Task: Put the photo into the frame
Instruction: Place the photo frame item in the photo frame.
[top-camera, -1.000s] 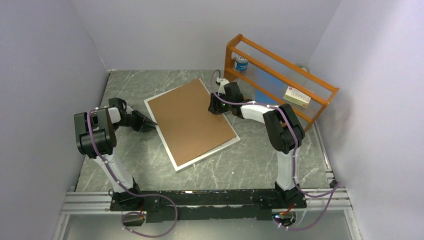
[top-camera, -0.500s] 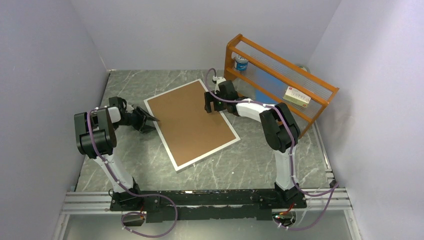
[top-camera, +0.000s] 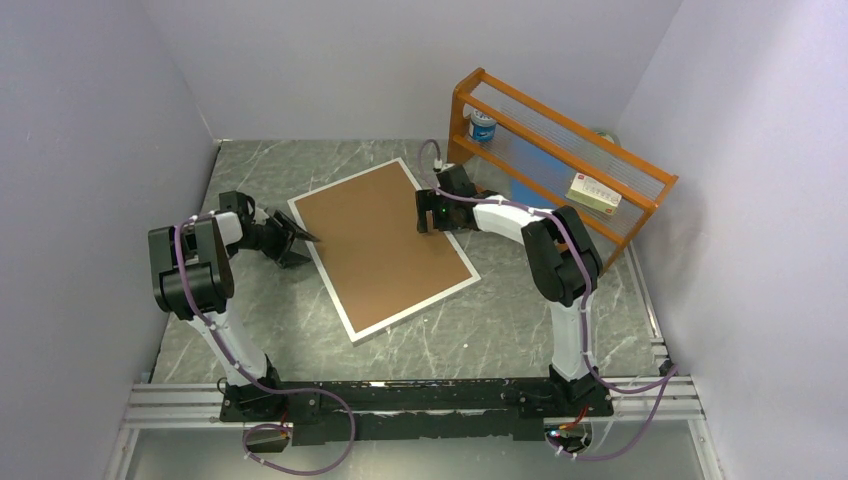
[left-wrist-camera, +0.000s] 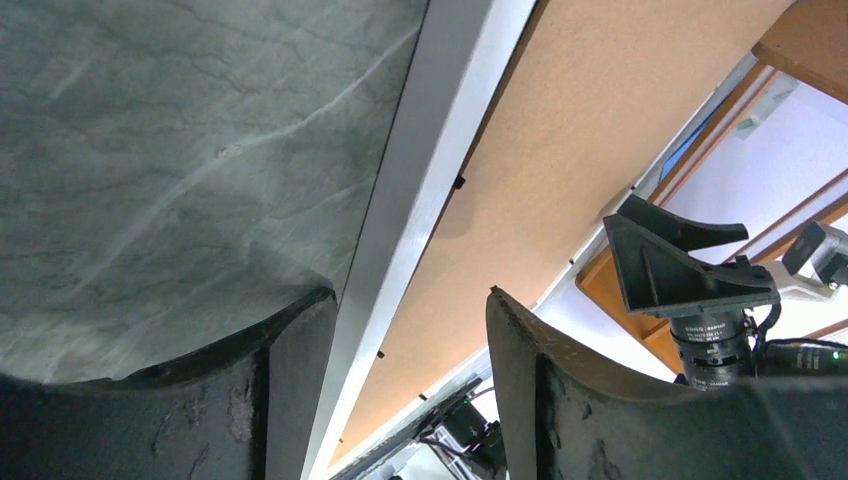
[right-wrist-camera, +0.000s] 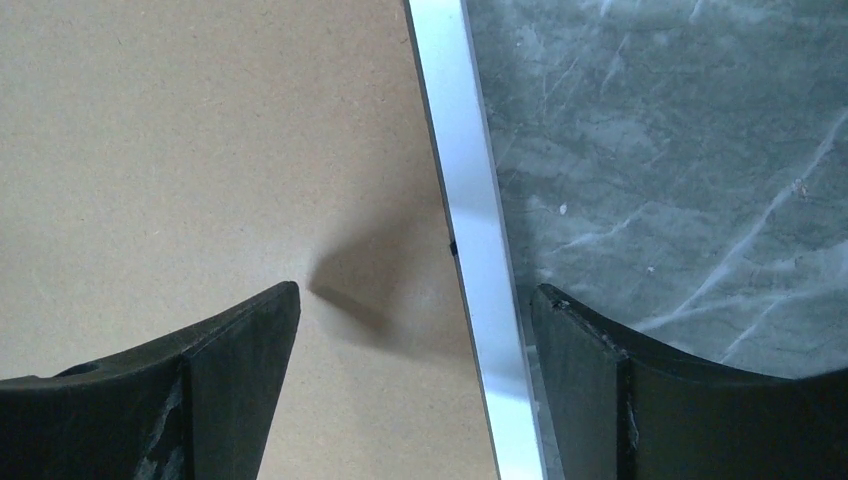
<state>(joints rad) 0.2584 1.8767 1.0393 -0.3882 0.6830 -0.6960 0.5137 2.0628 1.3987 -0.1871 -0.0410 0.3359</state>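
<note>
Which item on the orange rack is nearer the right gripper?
The blue-and-white can at the rack's far end; the white box sits further right.

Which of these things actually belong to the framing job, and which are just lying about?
Job: white frame, brown backing board lying in it; the photo is not in view.
Lying about: orange rack, blue tin and small box in it.

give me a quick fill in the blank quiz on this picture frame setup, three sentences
1. The white rectangular picture frame lies flat on the grey marbled table, filled by a ___ backing board.
2. The left gripper and the right gripper each straddle a frame edge with jaws ___.
3. The orange wooden rack stands nearest the ___ arm.

Missing words: brown; open; right
</note>
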